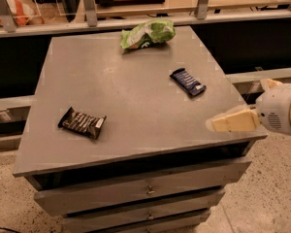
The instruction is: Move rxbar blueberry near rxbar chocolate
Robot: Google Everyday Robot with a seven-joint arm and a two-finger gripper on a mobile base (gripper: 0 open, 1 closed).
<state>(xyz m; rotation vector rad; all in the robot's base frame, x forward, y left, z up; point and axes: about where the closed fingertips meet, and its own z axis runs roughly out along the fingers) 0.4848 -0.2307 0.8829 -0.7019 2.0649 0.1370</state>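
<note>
The rxbar blueberry point(187, 81), a navy-blue bar with white lettering, lies flat on the right side of the grey tabletop point(131, 101). The rxbar chocolate point(82, 123), a brown-black bar with pale stripes and a white end, lies near the front left. My gripper point(238, 105) is at the table's front right corner, below and to the right of the blueberry bar and apart from it. It is open and empty. One cream finger point(233, 121) reaches over the table edge; the other's tip point(270, 84) shows behind it.
A green and white snack bag point(148, 33) lies at the back middle of the table. The table is a drawer cabinet with handles point(148, 191) at the front. A railing and counter point(136, 21) run behind it. Speckled floor lies at the right.
</note>
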